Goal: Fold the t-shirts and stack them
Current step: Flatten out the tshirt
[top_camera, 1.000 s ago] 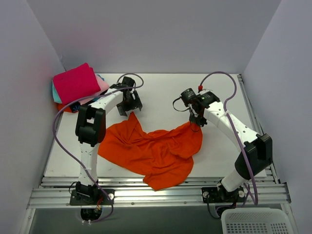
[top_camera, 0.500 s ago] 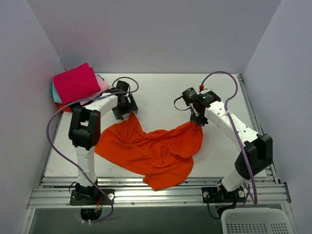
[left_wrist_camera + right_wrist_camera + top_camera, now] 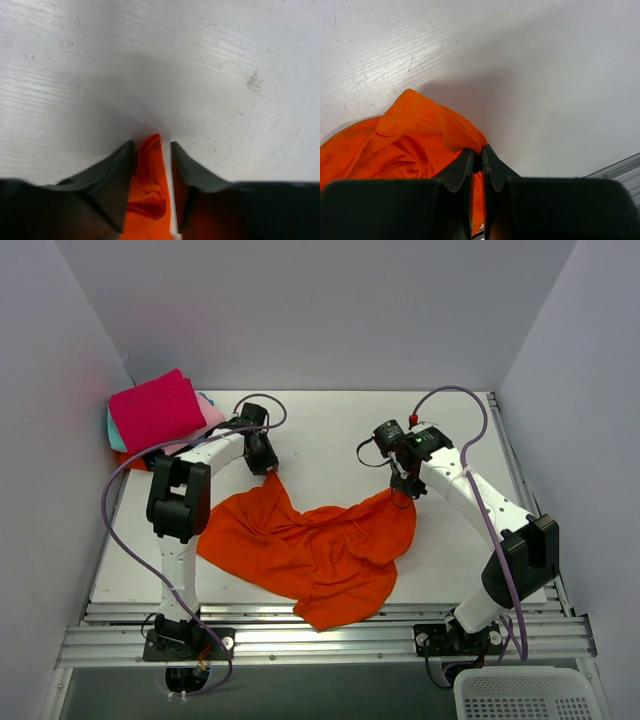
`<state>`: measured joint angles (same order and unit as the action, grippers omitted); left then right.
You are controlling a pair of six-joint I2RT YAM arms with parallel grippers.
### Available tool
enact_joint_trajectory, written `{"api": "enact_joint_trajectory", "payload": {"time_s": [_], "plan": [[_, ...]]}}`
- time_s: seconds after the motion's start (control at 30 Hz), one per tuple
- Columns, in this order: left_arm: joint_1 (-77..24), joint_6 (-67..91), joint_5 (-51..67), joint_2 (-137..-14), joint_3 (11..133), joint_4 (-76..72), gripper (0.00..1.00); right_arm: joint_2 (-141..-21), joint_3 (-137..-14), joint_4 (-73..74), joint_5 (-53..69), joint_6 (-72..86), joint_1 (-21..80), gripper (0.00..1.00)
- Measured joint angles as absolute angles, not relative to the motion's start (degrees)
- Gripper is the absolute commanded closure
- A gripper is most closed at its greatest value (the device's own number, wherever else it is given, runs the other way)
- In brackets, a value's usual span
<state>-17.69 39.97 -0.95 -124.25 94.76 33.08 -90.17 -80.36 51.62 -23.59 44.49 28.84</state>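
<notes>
A large bright orange t-shirt [image 3: 310, 550] lies crumpled across the middle of the white table [image 3: 330, 430]. My left gripper [image 3: 267, 468] is at its far left corner. In the left wrist view the cloth tip [image 3: 149, 170] stands between the narrowed jaws of the left gripper [image 3: 152, 146]. It touches the left finger, and a thin strip of table shows beside the right one. My right gripper [image 3: 403, 490] is shut on the shirt's far right edge [image 3: 415, 135], pinched at the tips of the right gripper [image 3: 477, 151]. Folded t-shirts [image 3: 155, 412], magenta on top, are stacked at the far left.
A white plastic basket [image 3: 520, 695] sits below the table's near right corner. Aluminium rails [image 3: 330, 625] run along the near edge between the arm bases. Grey walls close in the left, back and right sides.
The left gripper shifted slightly towards the shirt's corner, and its wide-open jaws narrowed around the cloth tip. The right gripper and its hold have not changed.
</notes>
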Motion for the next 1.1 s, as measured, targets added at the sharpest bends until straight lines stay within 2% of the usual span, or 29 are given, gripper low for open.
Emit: {"api": "enact_joint_trajectory", "payload": {"time_s": [0.07,0.17,0.2,0.67,0.77,0.93,1.1], "plan": [[-17.67,40.12,0.23,-124.92,94.91,32.4,0.79,-90.17,-80.36,51.59,-23.59,44.45,28.8,1.0],[-17.67,40.12,1.39,-125.4,95.0,31.83,0.9,-90.17,-80.29,51.59,-23.59,44.27,28.58,1.0],[-17.67,40.14,1.78,-125.45,95.0,31.59,0.97,-90.19,-80.25,51.59,-23.59,44.23,28.42,1.0],[-17.67,39.42,3.27,-124.84,95.02,31.59,0.98,-91.81,-82.56,51.86,-23.4,42.02,27.11,1.0],[-17.61,38.17,3.03,-123.39,98.02,36.1,0.98,-95.9,-92.38,52.21,-22.98,39.51,26.13,1.0],[-16.69,35.48,2.17,-117.97,112.86,41.82,0.98,-102.1,-115.39,51.77,-22.39,34.33,24.34,1.0],[-13.58,35.33,1.83,-101.06,114.93,41.65,0.98,-102.96,-133.16,52.88,-21.61,29.78,23.29,1.0]]}}
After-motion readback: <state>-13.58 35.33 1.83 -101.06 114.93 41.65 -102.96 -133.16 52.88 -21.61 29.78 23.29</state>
